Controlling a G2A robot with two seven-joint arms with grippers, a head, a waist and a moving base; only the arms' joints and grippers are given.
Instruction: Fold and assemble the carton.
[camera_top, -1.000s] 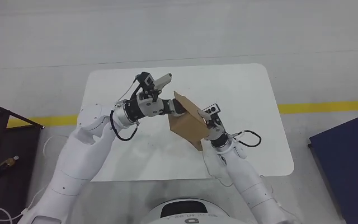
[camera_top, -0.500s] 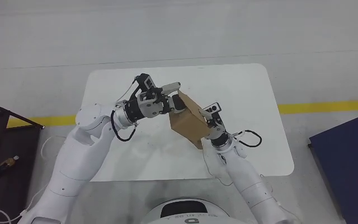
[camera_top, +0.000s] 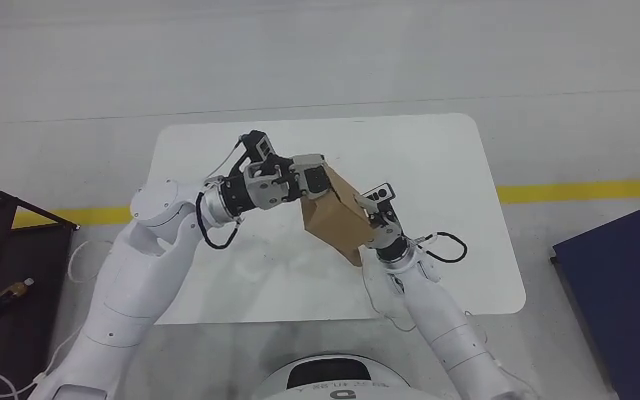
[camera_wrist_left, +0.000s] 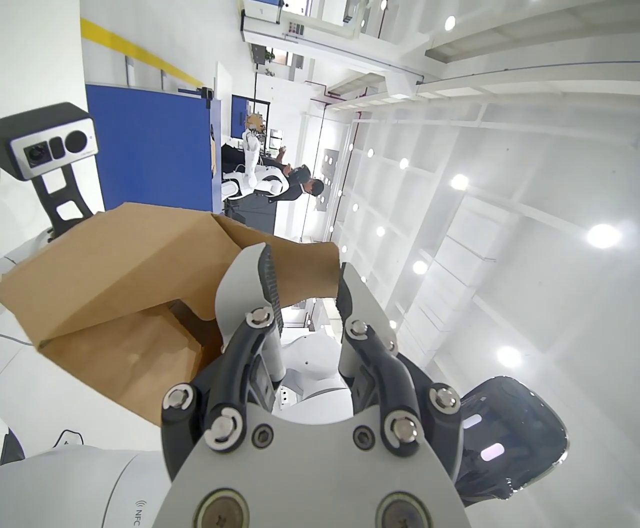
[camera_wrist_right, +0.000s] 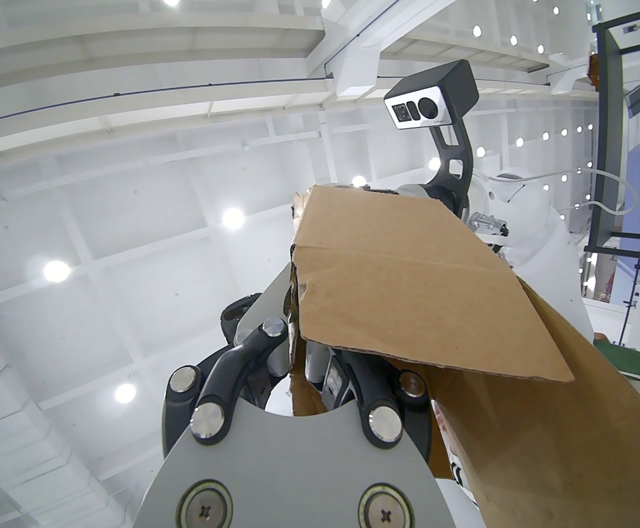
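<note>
Left hand (camera_wrist_left: 302, 290) is at the far-left end of the brown carton (camera_top: 335, 215). Its fingers are apart, and a loose flap (camera_wrist_left: 305, 272) lies across the gap between them (spanning it, not pinched). Right hand (camera_wrist_right: 300, 310) is clamped on a wall edge at the carton's near-right side. The carton is tilted between the two hands over the middle of the white counter (camera_top: 440, 170), its open end towards the left hand.
</note>
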